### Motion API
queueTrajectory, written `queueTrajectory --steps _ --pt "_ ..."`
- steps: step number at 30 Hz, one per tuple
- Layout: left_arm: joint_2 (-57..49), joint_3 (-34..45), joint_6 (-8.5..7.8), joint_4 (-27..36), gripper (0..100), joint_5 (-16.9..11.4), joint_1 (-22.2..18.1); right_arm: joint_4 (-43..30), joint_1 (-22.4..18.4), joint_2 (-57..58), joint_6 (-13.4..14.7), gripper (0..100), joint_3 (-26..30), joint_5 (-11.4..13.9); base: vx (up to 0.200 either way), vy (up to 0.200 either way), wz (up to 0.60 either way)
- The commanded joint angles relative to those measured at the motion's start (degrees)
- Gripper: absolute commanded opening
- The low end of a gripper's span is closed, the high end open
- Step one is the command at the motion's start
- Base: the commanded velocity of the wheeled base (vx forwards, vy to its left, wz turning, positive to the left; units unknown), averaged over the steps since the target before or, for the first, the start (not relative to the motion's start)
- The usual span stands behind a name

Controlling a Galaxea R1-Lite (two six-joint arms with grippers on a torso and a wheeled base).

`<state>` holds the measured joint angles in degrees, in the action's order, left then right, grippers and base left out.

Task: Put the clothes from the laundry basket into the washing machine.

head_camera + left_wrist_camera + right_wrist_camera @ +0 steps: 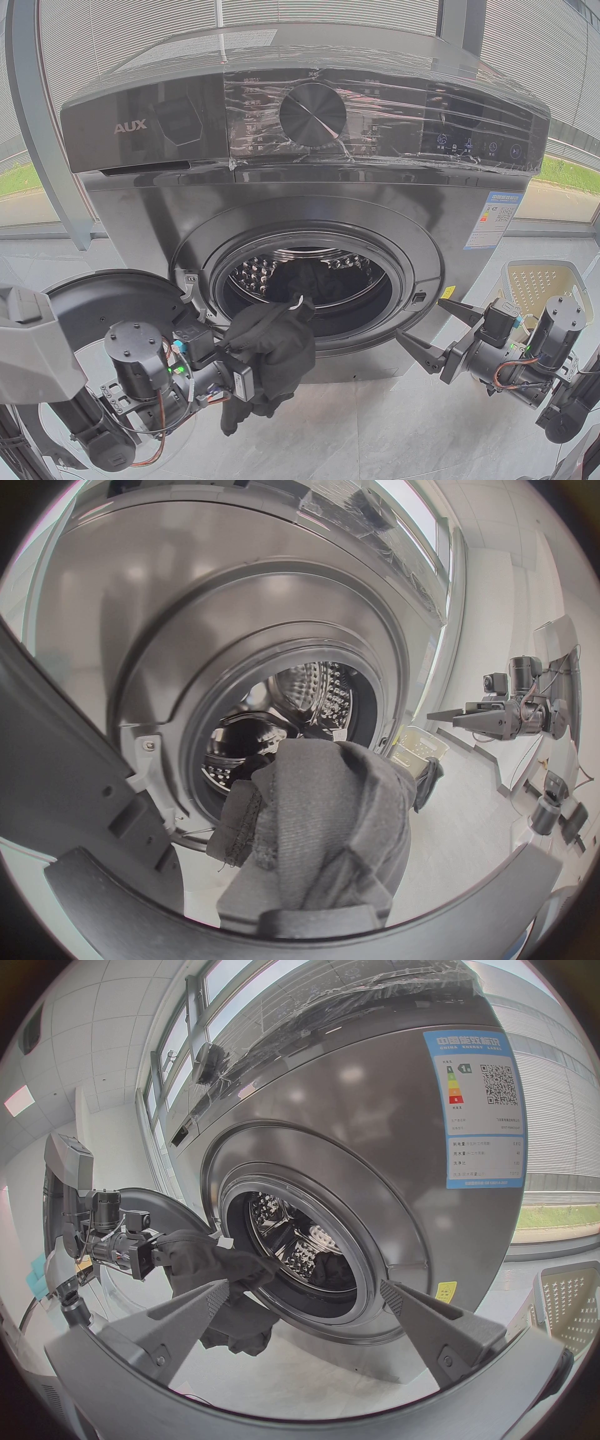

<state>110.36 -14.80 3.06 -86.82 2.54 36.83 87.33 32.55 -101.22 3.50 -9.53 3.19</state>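
Clothing (275, 350) hangs before drum mouth (362, 294), door (106, 300) open.

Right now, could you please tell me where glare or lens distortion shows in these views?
Head view: the plastic wrap on the washing machine throws streaky glare. Left wrist view: fisheye curves the door ring, corners go black. Right wrist view: soft light reflections on the machine's front, same curved edges.

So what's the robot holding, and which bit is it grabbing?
The left hand grips a black garment by a bunched fold; the right hand holds nothing.
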Motion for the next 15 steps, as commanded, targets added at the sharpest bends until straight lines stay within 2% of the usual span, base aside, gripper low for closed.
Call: queueTrajectory --steps 1,9,13,15 --pt "7.5 -5.9 0.46 0.0 0 0.0 1.7 0.0 1.0 0.1 0.0 100 0.7 0.1 0.0 0.0 0.0" --pt "17.8 -23.8 1.6 0.0 0 -0.1 0.4 0.0 2.0 0.1 0.0 100 0.9 0.1 0.0 0.0 0.0" --pt "20.9 -27.8 1.69 0.0 0 0.1 0.3 0.0 2.0 0.1 0.0 100 0.9 0.1 0.0 0.0 0.0" --pt "22.8 -29.9 2.39 0.1 0 0.2 0.4 0.0 1.9 0.1 -0.1 100 0.9 0.1 0.0 0.0 0.0"
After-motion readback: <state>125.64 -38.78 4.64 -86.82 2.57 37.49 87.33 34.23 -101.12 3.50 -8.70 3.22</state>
